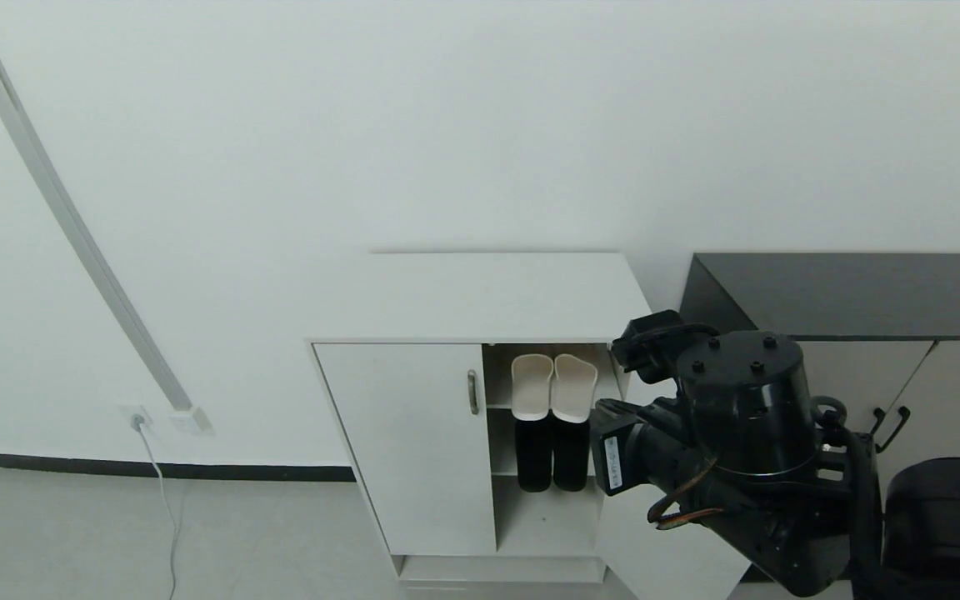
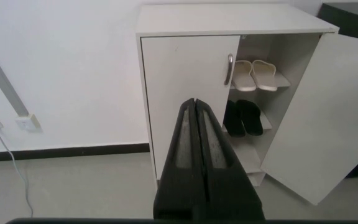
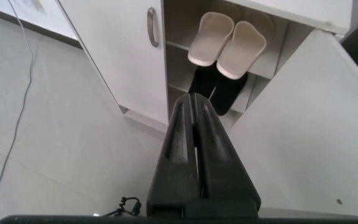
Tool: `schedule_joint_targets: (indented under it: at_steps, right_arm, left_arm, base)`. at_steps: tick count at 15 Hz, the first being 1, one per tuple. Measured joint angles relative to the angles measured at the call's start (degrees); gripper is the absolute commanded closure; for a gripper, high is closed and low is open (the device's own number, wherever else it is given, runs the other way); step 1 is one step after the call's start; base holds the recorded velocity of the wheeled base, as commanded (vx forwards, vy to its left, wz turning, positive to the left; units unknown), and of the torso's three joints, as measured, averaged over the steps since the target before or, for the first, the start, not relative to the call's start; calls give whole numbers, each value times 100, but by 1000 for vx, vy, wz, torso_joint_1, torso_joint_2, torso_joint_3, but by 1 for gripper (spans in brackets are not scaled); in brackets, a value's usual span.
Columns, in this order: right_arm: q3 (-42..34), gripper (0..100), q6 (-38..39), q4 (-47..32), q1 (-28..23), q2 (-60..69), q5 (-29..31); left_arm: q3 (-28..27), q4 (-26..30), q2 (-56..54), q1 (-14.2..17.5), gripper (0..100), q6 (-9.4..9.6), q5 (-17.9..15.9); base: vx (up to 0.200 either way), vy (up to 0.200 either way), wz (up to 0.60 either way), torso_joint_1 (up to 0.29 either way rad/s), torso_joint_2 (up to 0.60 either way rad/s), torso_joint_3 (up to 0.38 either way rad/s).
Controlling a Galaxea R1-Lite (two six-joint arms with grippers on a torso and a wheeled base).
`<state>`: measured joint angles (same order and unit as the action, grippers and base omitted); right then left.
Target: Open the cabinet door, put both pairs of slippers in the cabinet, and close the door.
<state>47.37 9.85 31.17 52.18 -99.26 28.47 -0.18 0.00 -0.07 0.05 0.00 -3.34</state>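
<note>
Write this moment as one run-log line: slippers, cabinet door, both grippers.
white slippers: upper shelf | black slippers: shelf below | cabinet door: open | left gripper: shut, empty | right gripper: shut, empty

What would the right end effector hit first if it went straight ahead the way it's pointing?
Probably the black slippers in the open cabinet: the right end effector points at them, though depth is unclear.

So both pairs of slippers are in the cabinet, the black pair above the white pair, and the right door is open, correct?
Not quite: the order is reversed. The white pair sits above the black pair, as the head view shows. The rest holds: both pairs are in the cabinet, and the right door is open.
</note>
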Motion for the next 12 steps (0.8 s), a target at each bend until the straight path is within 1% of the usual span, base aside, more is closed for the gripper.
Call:
schedule_joint_targets:
  at_steps: [9, 10, 12]
  right_arm:
    - [-30, 100, 5, 0, -33, 28, 29]
    - [-40, 100, 2, 2, -56, 33, 27]
    - [-57, 100, 0, 2, -69, 33, 22]
  left_arm:
    - [0, 0, 0, 2, 100, 10, 1]
    - [0, 0, 0, 2, 100, 7, 0]
    - [0, 0, 0, 2, 100, 10, 0]
  base:
    - [0, 0, 0, 168, -360, -192]
    - [0, 0, 0, 115, -266, -129]
    - [0, 0, 0, 18, -30, -23]
